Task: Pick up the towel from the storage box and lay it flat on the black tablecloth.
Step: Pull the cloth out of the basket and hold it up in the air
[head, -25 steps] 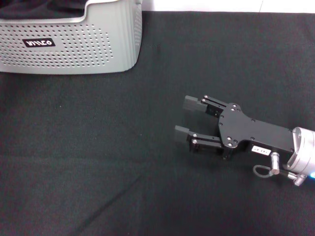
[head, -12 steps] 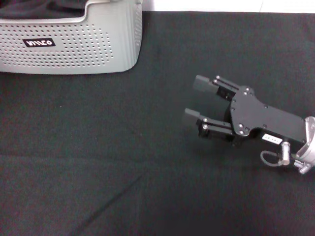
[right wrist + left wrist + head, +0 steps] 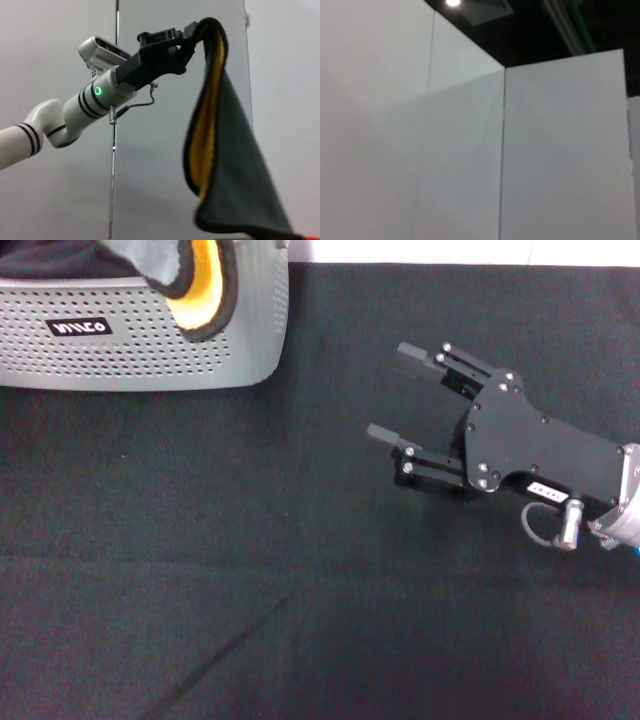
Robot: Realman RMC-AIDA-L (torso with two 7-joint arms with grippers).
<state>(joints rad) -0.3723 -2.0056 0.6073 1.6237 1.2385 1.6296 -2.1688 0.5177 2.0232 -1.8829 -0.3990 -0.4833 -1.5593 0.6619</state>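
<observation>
The towel [image 3: 220,145] hangs in the air, pinched at one top corner by the left hand [image 3: 190,37], whose fingers are clamped together on the black-edged fold. In the right wrist view it drapes downward from that grip as a long folded sheet, grey fleece facing outward and the bright yellow-orange side showing along the inner fold, with thin black edging running round the border. In the head view only its lower end shows, at about 11 o'clock: a curl of grey and yellow-orange cloth [image 3: 195,285] in front of the upper rim of the storage box [image 3: 130,340]. Whether it touches the rim cannot be told.

The storage box sits at the far left, at 10 to 11 o'clock, its perforated pale wall and black label facing the camera, with dark fabric [image 3: 50,258] visible inside it. It stands on the black tablecloth [image 3: 250,570], which covers the worktop across nearly the whole head view and shows faint creases toward 7 o'clock.

The right hand [image 3: 392,397] is at about 3 o'clock, well apart from the box, raised above the tablecloth. Its two fingers are spread apart with nothing between them, pointing toward 10 o'clock. The left wrist view shows only white wall panels [image 3: 470,150] and, above them, a dark ceiling with a light and pipes.
</observation>
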